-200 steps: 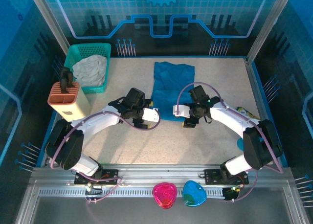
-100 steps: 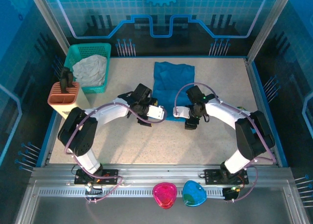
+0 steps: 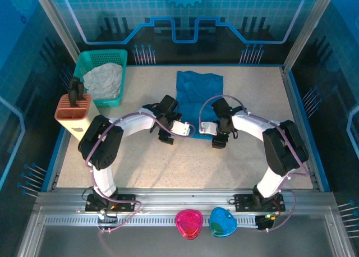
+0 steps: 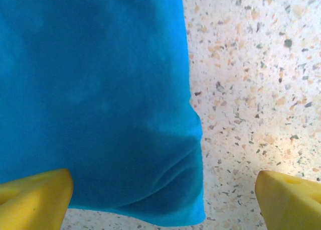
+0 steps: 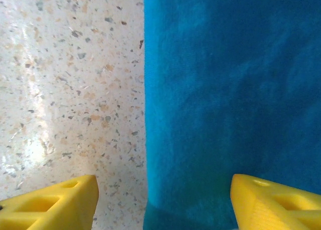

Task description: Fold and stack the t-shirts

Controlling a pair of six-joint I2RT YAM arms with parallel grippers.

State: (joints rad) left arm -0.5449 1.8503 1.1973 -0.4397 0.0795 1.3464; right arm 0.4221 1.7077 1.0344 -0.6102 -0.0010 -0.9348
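While the teal-blue t-shirt [image 3: 196, 94] lies flat as a long folded strip on the middle of the counter [image 3: 140, 167], both arms reach in at its near end. The left gripper [image 4: 160, 200] stands wide open over the shirt's near left corner, one finger above cloth and one above bare counter. The right gripper [image 5: 165, 205] is likewise open astride the shirt's right edge, holding nothing.

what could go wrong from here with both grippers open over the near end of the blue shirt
1. The left gripper straddles a corner of the t-shirt where the cloth is puckered; a pinch may catch only that bunch and pull the fold crooked.
2. The right gripper straddles the flat side edge, one finger over bare table; it may scrape the table and miss the cloth, lifting unevenly.
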